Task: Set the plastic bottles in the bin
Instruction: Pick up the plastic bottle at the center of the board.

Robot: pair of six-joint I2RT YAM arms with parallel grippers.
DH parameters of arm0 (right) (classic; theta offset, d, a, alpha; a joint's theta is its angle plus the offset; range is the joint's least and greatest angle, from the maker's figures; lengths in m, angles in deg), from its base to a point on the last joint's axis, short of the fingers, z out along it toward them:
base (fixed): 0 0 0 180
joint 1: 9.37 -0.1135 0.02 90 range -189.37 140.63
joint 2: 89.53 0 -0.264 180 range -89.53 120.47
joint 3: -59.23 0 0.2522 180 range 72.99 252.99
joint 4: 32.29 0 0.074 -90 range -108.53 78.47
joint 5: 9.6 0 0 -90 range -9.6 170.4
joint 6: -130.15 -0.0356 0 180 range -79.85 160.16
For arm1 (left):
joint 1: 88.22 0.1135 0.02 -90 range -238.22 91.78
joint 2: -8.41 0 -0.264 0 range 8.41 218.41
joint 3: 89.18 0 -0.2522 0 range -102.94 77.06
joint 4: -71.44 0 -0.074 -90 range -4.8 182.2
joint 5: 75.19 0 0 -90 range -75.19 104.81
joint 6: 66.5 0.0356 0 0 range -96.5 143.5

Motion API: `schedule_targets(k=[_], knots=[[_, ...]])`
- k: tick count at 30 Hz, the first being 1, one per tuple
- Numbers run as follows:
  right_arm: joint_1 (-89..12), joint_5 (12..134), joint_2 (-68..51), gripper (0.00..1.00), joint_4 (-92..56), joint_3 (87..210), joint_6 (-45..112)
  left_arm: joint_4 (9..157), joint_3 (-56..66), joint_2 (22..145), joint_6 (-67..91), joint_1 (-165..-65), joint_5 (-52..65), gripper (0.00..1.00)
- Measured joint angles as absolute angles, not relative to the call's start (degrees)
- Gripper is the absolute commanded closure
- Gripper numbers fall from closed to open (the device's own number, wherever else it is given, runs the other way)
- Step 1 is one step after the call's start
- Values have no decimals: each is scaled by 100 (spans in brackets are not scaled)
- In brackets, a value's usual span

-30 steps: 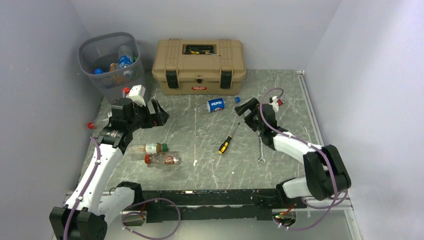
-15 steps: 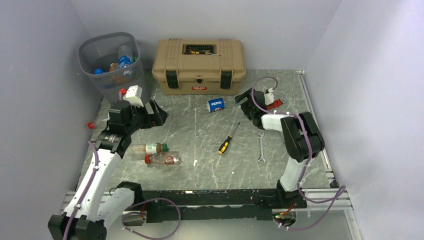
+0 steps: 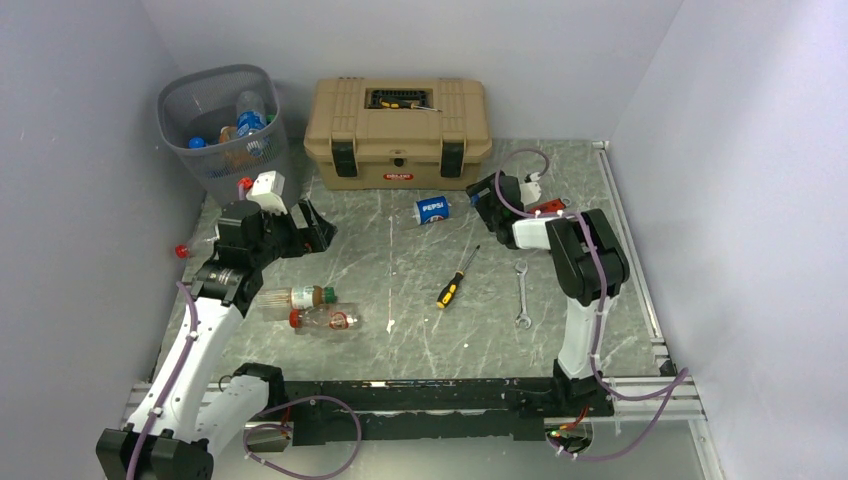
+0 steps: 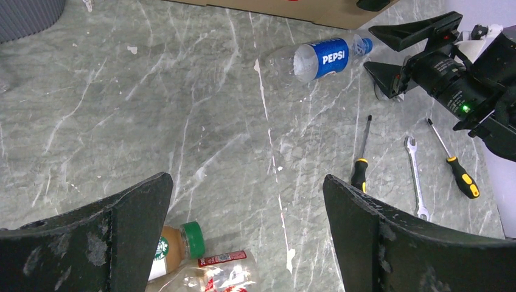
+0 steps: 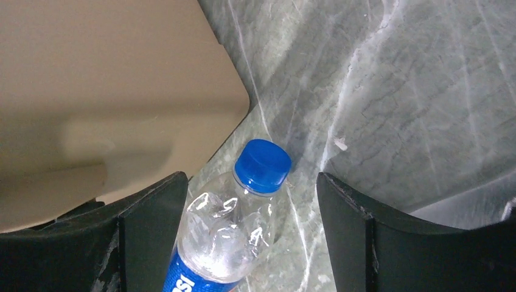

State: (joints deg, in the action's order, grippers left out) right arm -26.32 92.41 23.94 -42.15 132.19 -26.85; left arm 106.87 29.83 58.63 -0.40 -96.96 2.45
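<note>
Walls (image 3: 400, 40): plain pale grey-lilac on three sides. Surface: grey-green marbled tabletop (image 3: 400, 320) with white veining, scuffed in spots. Tan plastic toolbox with black latches (image 3: 345, 125) at upper centre against the back wall; the small red plate on its front is too small to read. Rectangular grey wire-mesh bin (image 3: 215, 175) in the upper left corner, holding several plastic bottles (image 3: 245, 120) with blue caps and labels. Left gripper (image 4: 246, 182) hovers over the upper left of the table, jaws spread wide, nothing between them. Right gripper (image 5: 249, 179) sits low at upper centre-right by the toolbox corner, jaws apart on either side of the neck end of a crushed clear bottle with a blue cap (image 5: 225, 237); contact cannot be judged. That bottle lies on its side just in front of the toolbox, its blue label reading "PEPSI" in white. Lower left of the table: a tan drink bottle with a green cap (image 3: 295, 297) and a clear bottle with a red-white label (image 3: 325, 319), side by side. Centre: yellow-and-black screwdriver (image 3: 455, 278); to its right, a steel wrench (image 3: 521, 295).
</note>
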Motion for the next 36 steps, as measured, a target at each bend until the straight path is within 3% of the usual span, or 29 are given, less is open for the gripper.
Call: schedule_targets(k=[6, 14, 19, 28, 36], knots=[[-2632, 9257, 2639, 26, -4492, 13343, -2879, 10687, 2983, 5865, -64, -9696, 243, 1], [-2632, 9232, 2857, 45, -4844, 13341, -3102, 10685, 2986, 5891, -121, -9696, 243, 0], [-2632, 9180, 2868, 61, -5124, 13085, -3227, 10687, 2986, 5891, -123, -9696, 243, 1], [-2627, 8970, 2639, 100, -5732, 12403, -3332, 10687, 2986, 5889, -125, -9696, 245, 0], [-2632, 8933, 1397, 100, -5445, 11378, -2975, 10685, 3023, 5747, -147, -9696, 391, 1]])
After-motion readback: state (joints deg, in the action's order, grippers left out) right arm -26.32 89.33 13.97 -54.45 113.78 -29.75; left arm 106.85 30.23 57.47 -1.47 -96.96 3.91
